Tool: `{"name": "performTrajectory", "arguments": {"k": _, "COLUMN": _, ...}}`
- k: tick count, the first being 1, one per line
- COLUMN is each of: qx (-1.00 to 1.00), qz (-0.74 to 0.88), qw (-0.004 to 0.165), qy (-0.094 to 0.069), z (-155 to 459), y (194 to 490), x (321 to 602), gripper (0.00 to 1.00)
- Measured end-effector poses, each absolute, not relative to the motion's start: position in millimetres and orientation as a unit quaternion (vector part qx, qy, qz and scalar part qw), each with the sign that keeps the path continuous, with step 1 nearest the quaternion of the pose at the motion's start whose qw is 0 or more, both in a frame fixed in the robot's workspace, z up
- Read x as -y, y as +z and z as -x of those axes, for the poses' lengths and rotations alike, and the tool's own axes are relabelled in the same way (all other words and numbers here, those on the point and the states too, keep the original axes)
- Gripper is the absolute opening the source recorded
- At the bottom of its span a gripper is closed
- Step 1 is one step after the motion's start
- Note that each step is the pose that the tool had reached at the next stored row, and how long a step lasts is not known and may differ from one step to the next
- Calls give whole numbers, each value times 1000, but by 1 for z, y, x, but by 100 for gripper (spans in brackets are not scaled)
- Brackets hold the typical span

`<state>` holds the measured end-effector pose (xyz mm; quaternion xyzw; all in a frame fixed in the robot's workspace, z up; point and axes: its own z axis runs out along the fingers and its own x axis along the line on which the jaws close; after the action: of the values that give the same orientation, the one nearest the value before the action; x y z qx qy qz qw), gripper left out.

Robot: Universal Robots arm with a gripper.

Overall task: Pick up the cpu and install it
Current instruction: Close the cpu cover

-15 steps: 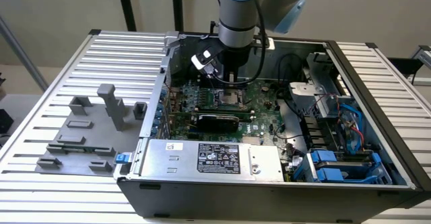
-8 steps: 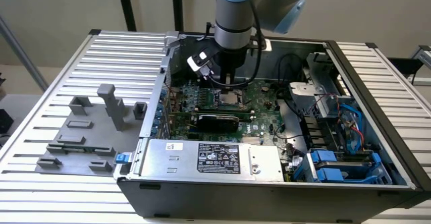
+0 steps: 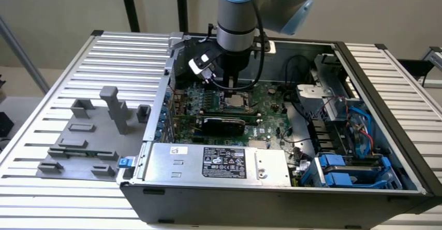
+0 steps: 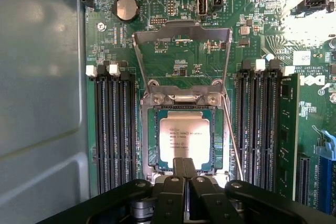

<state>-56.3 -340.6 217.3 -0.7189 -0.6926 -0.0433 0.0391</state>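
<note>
Silver-topped cpu (image 4: pixel 185 139) lies in socket (image 4: pixel 149 129): thin, light, stiff, probably fragile, best held by its edges; claw (image 4: pixel 185 163) closed, empty.

PC case (image 3: pixel 276 201), PSU (image 3: pixel 214 163), grey fixture blocks (image 3: pixel 114 108)

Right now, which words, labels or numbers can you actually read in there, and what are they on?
"DELL": white print on the green motherboard, turned sideways in the wrist view.
Lines printed on the cpu lid: too small to read.
Black label on the power supply: too small to read.
Other white lettering on the motherboard: too small to read.
</note>
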Motion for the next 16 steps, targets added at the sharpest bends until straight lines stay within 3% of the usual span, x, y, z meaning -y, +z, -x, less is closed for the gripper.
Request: {"name": "performTrajectory", "arguments": {"k": 16, "qx": 693, "qz": 719, "qw": 40, "qy": -43, "z": 32, "y": 220, "x": 341, "gripper": 11}}
